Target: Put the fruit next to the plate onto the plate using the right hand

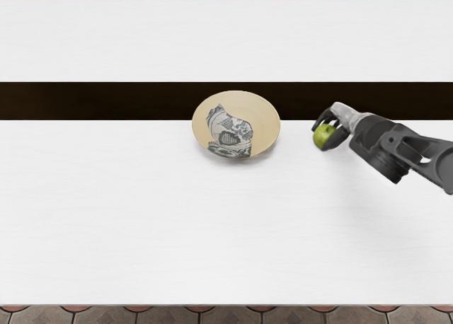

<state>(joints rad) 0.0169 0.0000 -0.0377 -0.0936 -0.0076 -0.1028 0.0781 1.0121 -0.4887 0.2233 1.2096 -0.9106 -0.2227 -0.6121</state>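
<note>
A small green fruit (324, 134) sits to the right of the plate, near the table's far edge. My right hand (330, 129) comes in from the right edge and its dark fingers are curled around the fruit. The tan plate (264, 119) with a grey and white pattern lies at the middle of the far edge, about a plate's width left of the fruit. I cannot tell whether the fruit rests on the table or hangs just above it. The left arm does not show.
The white table (177, 218) stretches wide in front of the plate. A dark gap (106, 101) runs behind the table's far edge, with another white surface (212, 41) beyond it.
</note>
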